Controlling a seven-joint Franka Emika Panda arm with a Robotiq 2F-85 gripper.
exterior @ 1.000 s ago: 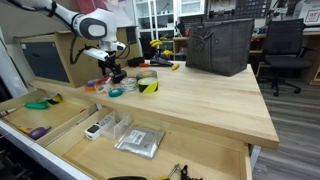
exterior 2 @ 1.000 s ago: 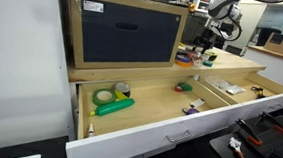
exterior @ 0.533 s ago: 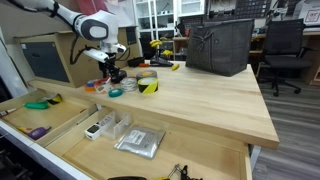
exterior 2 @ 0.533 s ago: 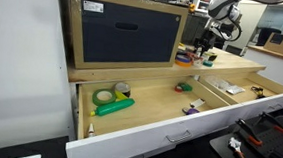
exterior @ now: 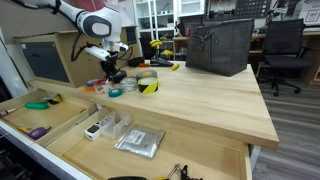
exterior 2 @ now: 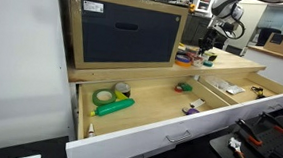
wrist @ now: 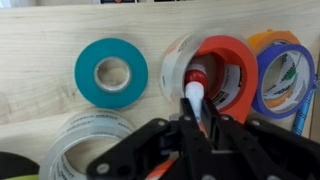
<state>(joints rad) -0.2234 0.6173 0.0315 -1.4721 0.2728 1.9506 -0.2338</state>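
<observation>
The fingers (wrist: 187, 135), spread a moment ago, now pinch the red-tipped marker (wrist: 194, 92) over the red tape roll (wrist: 236, 58) on the counter (wrist: 40, 50), so the grasp looks secured.

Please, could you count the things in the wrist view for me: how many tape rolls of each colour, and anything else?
Teal tape roll: 1
Red tape roll: 1
Blue tape roll: 1
Orange tape roll, partly under the blue one: 1
Clear tape rolls: 2
Marker, gripped in the hand: 1
Total: 7
</observation>
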